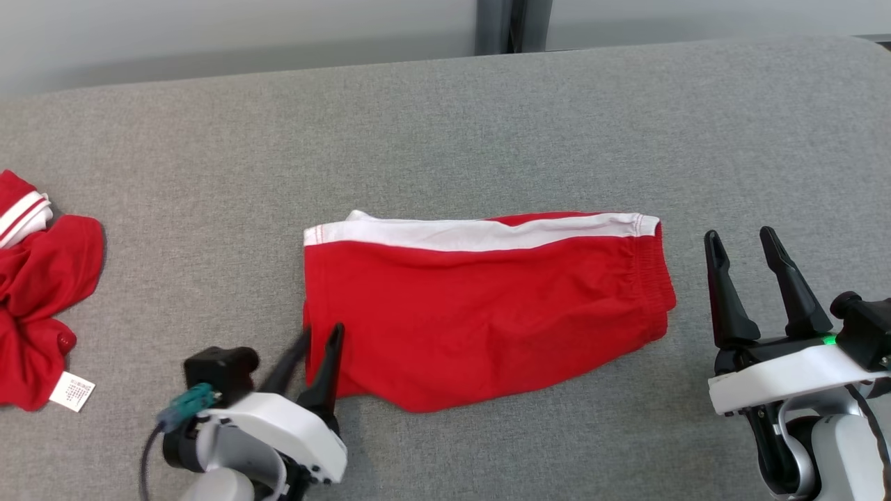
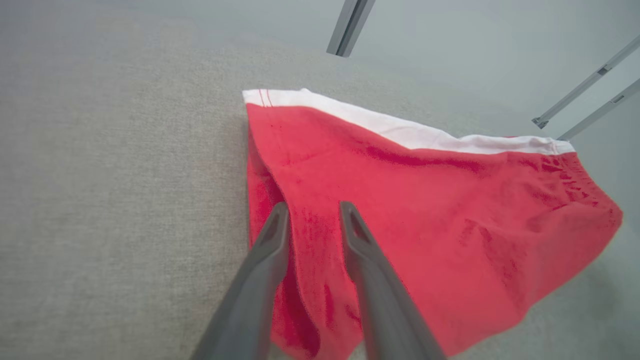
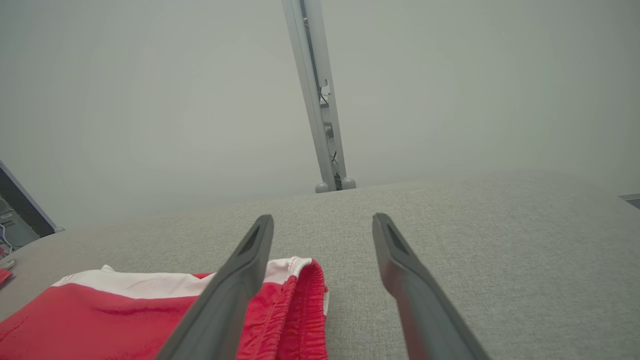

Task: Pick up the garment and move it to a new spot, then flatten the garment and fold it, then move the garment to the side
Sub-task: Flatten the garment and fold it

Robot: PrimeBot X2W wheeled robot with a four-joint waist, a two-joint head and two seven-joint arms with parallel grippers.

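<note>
The garment (image 1: pixel 487 306), red shorts with a white side stripe, lies folded flat in the middle of the grey cloth surface (image 1: pixel 445 125). My left gripper (image 1: pixel 322 330) hovers at its lower left corner, jaws a little apart, with red cloth showing between the tips but not pinched. In the left wrist view the left gripper (image 2: pixel 313 206) points over the garment (image 2: pixel 425 210) at its left edge. My right gripper (image 1: pixel 738 234) stands open just right of the waistband, holding nothing. The right wrist view has the right gripper (image 3: pixel 322 217) beside the garment (image 3: pixel 125 320), its elastic waistband by the left finger.
A second red garment (image 1: pixel 35 292) with a white label (image 1: pixel 72 391) lies crumpled at the far left edge. A grey post (image 1: pixel 511 24) rises behind the surface's back edge. Bare grey cloth stretches behind the shorts and to their right.
</note>
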